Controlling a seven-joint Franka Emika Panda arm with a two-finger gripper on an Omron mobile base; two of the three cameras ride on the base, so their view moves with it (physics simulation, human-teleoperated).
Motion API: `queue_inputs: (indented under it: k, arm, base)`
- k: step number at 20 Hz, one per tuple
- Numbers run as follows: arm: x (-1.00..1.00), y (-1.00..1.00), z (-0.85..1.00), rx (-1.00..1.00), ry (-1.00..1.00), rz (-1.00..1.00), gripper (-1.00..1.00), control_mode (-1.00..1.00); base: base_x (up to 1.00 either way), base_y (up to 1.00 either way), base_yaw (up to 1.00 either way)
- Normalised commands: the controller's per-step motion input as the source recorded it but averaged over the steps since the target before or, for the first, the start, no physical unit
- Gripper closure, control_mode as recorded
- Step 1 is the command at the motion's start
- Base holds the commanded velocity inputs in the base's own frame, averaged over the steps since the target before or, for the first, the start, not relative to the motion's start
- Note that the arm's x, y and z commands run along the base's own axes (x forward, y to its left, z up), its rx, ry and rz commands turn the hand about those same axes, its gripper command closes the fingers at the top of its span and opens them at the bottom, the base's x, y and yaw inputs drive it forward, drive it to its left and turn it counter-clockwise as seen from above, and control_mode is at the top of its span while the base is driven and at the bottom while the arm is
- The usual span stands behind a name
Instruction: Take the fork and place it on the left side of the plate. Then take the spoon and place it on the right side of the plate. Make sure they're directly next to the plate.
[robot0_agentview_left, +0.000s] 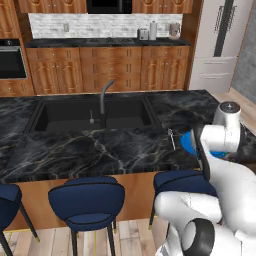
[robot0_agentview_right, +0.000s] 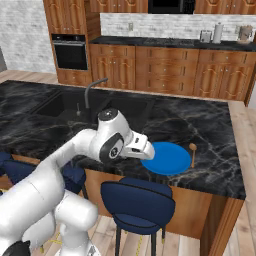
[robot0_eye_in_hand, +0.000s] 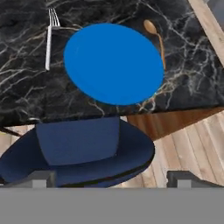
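In the hand view, the fork (robot0_eye_in_hand: 49, 41) lies at the left on the black marble counter (robot0_eye_in_hand: 26, 96), a slim silver-grey strip with its tines pointing away, a short gap off the plate's left edge. The plate (robot0_eye_in_hand: 113, 63) is a flat, plain, bright blue disc near the counter's front edge. Just past its right rim lies the spoon (robot0_eye_in_hand: 156, 39), wooden-brown with an oval bowl and a thin curved handle. Below the counter edge sits a navy padded stool (robot0_eye_in_hand: 78, 151) with a low back. The gripper (robot0_eye_in_hand: 111, 179) hangs above the stool, its jaws standing wide with nothing between them.

The left base view adds the dark sunken sink (robot0_agentview_left: 92, 115) with its grey curved faucet (robot0_agentview_left: 104, 97); there the arm covers most of the plate. The right base view shows most of the plate and the spoon clear of the arm. No writing is readable anywhere.
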Motion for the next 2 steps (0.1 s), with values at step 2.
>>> queue_inputs:
  k: [2]
  arm:
    - [-1.00, 0.00, 0.00, -0.02, 0.00, 0.00, -1.00, -1.00]
  base:
    - [0.00, 0.00, 0.00]
